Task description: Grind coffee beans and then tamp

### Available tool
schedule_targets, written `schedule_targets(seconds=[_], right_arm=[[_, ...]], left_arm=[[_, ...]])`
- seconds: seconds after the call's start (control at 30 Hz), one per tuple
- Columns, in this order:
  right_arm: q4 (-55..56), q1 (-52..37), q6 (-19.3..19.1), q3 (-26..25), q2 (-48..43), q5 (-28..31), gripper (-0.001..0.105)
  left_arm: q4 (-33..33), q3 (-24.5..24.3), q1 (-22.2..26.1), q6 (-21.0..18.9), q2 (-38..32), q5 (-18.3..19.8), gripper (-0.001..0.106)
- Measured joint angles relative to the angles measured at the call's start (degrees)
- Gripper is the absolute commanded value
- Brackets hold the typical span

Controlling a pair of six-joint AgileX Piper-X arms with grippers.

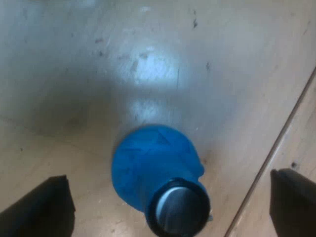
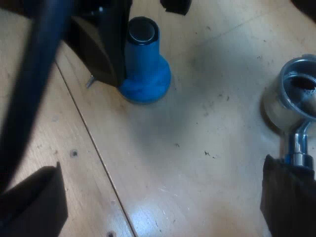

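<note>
A blue tamper (image 1: 150, 168) with a black-ringed metal top stands upright on the pale wooden table (image 1: 148, 64). My left gripper (image 1: 173, 197) hangs over it, open, one finger on each side of the tamper and well apart from it. In the right wrist view the same tamper (image 2: 145, 69) stands between the left gripper's (image 2: 140, 44) dark fingers (image 2: 98, 49). The metal holder (image 2: 296, 91) lies on the table with dark grounds in its basket. Its handle runs under one finger (image 2: 289, 197) of my right gripper (image 2: 163, 197), which is open with bare table between its fingers.
A dark seam (image 2: 94, 148) runs across the wooden table (image 2: 207, 128) close to the tamper's base. The left arm's dark body (image 2: 29, 84) crosses the right wrist view above the table.
</note>
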Motion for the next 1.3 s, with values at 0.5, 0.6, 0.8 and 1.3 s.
schedule_targets(seconds=[0.5,0.6,0.8,1.3], right_arm=[[0.0,0.0,0.0,0.0,0.0,0.0,0.082],[0.0,0.0,0.0,0.0,0.0,0.0,0.082],[0.0,0.0,1.3,0.0,0.0,0.0,0.082],[0.0,0.0,3.0,0.0,-2.4,6.6,0.082]], left_arm=[[-2.9,0.0,0.0,-0.4,7.4,0.1,0.069],[-2.9,0.0,0.0,-0.5,7.4,0.1,0.055],[-2.9,-0.2,0.0,-0.7,7.4,0.4,0.000],[3.7,-3.4,0.0,-0.7,-1.3,1.6,0.000]])
